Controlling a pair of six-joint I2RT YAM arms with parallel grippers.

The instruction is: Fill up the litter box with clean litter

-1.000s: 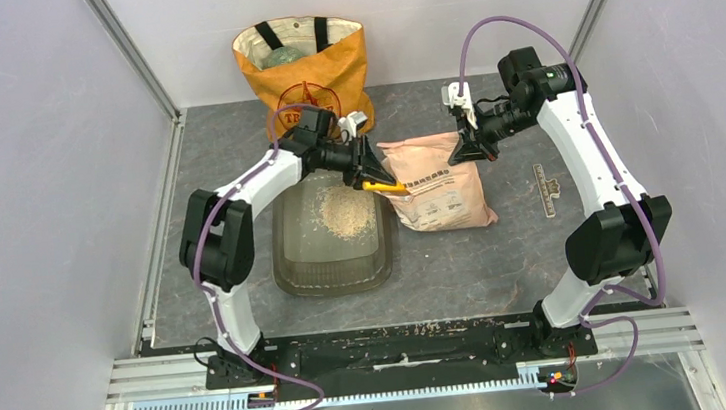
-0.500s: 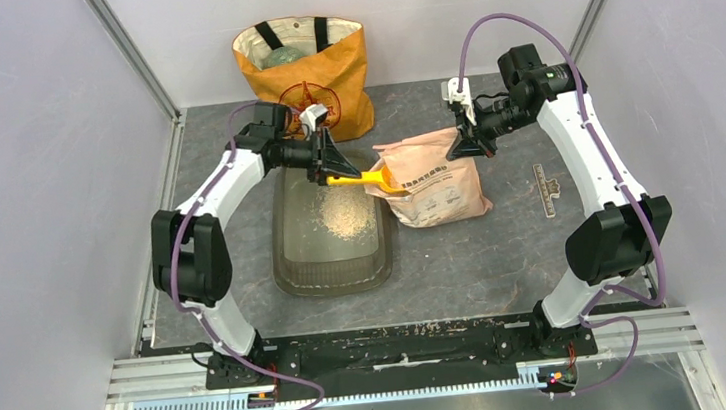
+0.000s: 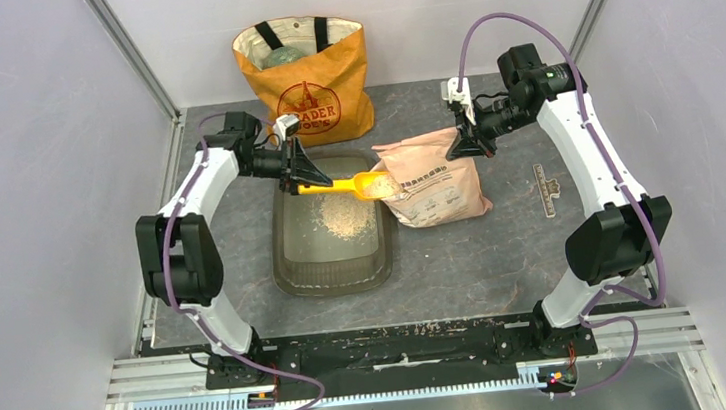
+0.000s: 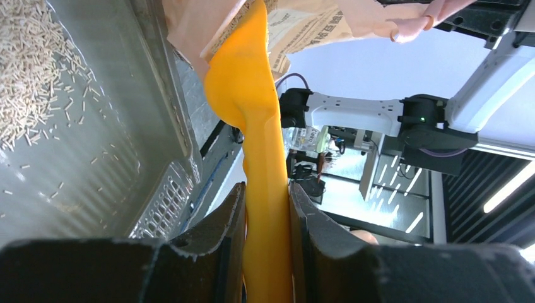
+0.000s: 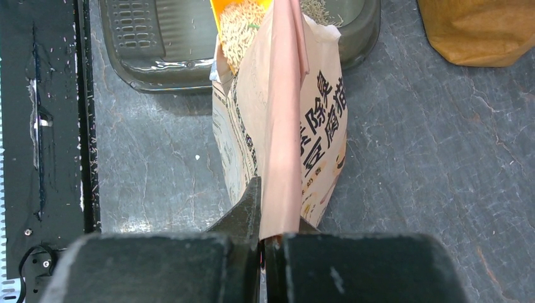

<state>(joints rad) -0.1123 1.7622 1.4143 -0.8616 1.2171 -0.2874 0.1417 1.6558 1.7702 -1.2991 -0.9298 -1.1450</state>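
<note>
The smoky grey litter box [image 3: 297,272] lies mid-table with a small heap of pale clean litter [image 3: 345,218] inside, also seen in the left wrist view [image 4: 28,69]. My left gripper [image 3: 298,176] is shut on the handle of an orange scoop [image 3: 357,183] [image 4: 252,95]. The scoop's bowl is at the mouth of the pinkish-tan litter bag [image 3: 437,183] and carries litter [image 5: 240,22]. My right gripper [image 3: 464,143] is shut on the bag's top edge [image 5: 281,126] and holds it up.
An orange tote bag [image 3: 306,70] stands at the back, just behind the litter box. A small flat label [image 3: 545,187] lies on the table right of the litter bag. Walls enclose the table left, right and back.
My left arm has drawn back to the left, and the scoop now lies level over the box's far end with its bowl at the bag mouth. The bag is still held up.
</note>
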